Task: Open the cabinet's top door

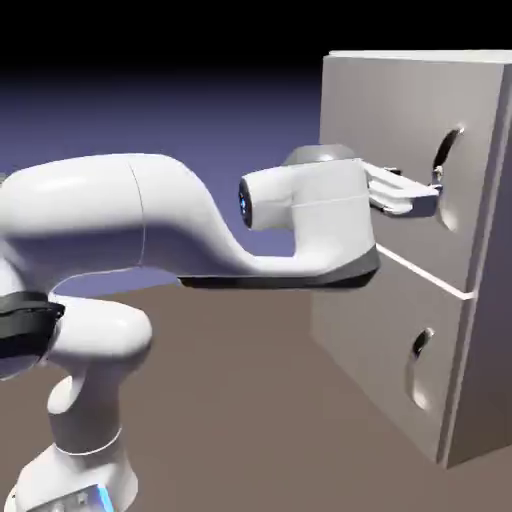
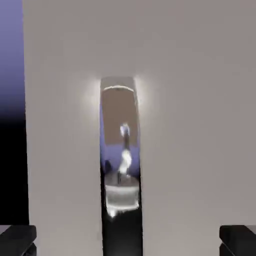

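The top door (image 1: pixel 415 160) is not open yet; it sits flat and shut in the front of the cabinet (image 1: pixel 480 250), above the shorter door (image 1: pixel 385 350). The cabinet is a tall pale grey box that stands on the brown counter (image 1: pixel 240 400), over by its right side. The top door is a plain pale panel with a long shiny silver handle (image 2: pixel 121 150) that bows outward. The jaws of the gripper (image 1: pixel 425 195) are wide apart and hold nothing, right by the handle. In the hand view the handle sits between the two dark finger tips (image 2: pixel 17 240). Grabbing and pulling are both left to do.
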Robot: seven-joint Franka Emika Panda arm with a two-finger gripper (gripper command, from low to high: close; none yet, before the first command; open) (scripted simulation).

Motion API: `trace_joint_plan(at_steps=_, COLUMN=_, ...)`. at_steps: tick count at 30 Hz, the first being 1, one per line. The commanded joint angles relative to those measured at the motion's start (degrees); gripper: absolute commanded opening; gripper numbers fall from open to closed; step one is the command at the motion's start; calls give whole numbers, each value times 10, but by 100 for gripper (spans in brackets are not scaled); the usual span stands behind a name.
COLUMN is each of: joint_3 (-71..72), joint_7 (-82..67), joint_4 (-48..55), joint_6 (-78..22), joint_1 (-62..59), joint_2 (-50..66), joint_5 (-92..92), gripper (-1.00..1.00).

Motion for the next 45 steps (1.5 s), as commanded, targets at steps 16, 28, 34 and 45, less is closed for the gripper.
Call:
trace_joint_plan(at_steps=16, joint_3=141, joint_7=-16, joint_4=-144, joint_6=-116, joint_1=-171, joint_2=4, joint_5=105, gripper=-100)
trace_joint_plan(at_steps=28, joint_3=385, joint_7=-100, joint_4=-340, joint_6=-246, joint_1=-387, joint_2=-106, joint_5=343, gripper=-100)
trace_joint_plan(at_steps=34, joint_3=505, joint_7=-152, joint_4=-407, joint_6=-317, joint_1=-433, joint_2=-180, joint_5=492, gripper=-100)
trace_joint_plan(at_steps=45, joint_3=730, joint_7=-215, joint_4=-452, joint_6=-482, joint_1=-419, joint_2=-262, joint_5=757, gripper=-100)
